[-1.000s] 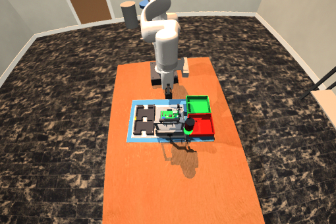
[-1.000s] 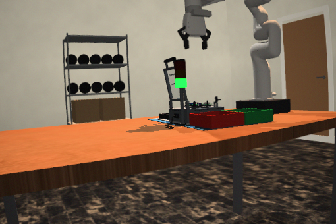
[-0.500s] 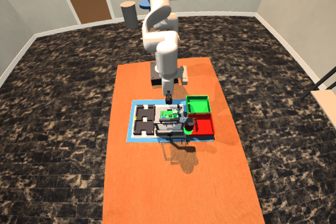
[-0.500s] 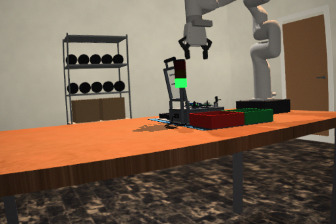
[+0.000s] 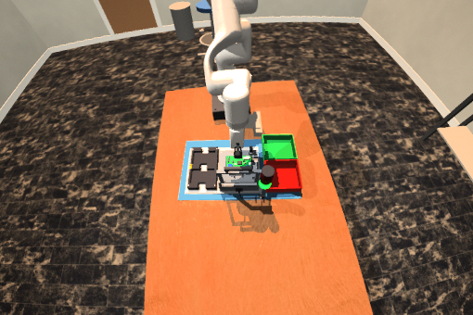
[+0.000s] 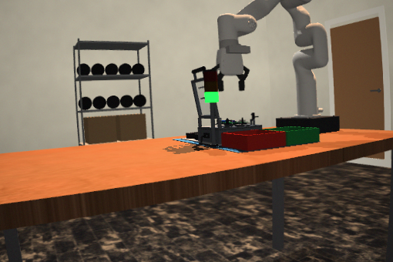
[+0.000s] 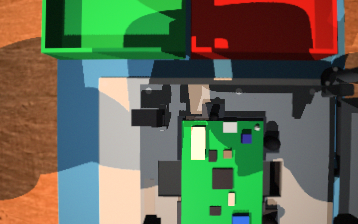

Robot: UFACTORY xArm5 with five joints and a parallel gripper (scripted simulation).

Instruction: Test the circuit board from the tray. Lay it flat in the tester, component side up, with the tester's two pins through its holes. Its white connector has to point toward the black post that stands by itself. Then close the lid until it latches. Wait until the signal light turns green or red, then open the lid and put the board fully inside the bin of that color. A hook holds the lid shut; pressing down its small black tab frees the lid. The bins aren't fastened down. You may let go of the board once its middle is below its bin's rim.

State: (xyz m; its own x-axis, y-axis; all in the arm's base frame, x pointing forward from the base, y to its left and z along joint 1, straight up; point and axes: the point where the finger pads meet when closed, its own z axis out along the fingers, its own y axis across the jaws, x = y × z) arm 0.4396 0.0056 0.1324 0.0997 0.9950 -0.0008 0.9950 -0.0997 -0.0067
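Note:
The green board [image 5: 232, 159] [image 7: 192, 200] lies flat in the tester [image 6: 233, 129] [image 7: 305, 145], component side up, its long white connector [image 7: 198, 143] near the end facing the bins. A pin tip shows in a hole at that end. The tester's lid [image 6: 198, 96] stands open. The signal light [image 5: 264, 184] [image 6: 211, 97] is green. My gripper [image 5: 237, 154] [image 6: 231, 88] is open and empty, above the board. The green bin [image 5: 278, 135] [image 6: 303, 136] [image 7: 115, 53] and red bin [image 5: 300, 178] [image 6: 253, 142] [image 7: 265, 53] hold no board. The board's far end is outside the wrist view.
The dark tray [image 5: 203, 159] sits left of the tester in the top view. The signal light's tall column stands by the lid and the red bin. A small black hook-like upright [image 6: 253, 117] rises at the tester's side toward the arm base. The bins touch each other.

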